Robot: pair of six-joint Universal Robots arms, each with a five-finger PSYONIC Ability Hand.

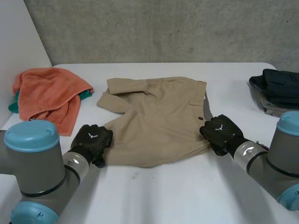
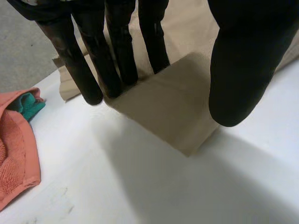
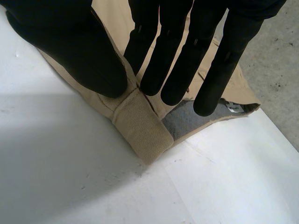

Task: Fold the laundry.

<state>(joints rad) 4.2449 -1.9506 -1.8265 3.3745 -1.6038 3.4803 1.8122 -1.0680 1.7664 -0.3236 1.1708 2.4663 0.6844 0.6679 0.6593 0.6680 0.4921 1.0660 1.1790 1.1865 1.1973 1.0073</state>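
Tan shorts point(image 1: 159, 121) lie flat in the middle of the white table point(image 1: 154, 191). My left hand point(image 1: 92, 139) is at the near left leg hem. In the left wrist view its straight fingers point(image 2: 91, 70) touch the hem corner point(image 2: 173, 107), and the thumb stands apart above the cloth without pinching it. My right hand point(image 1: 219, 132) is at the near right waistband corner. In the right wrist view its thumb point(image 3: 70, 46) and fingers pinch the waistband point(image 3: 140, 126), which bunches up between them.
An orange towel point(image 1: 49, 95) with a teal cloth point(image 1: 14, 105) under it lies at the far left, close to my left arm. A pile of dark clothes point(image 1: 278, 88) sits at the far right edge. A concrete wall stands behind the table.
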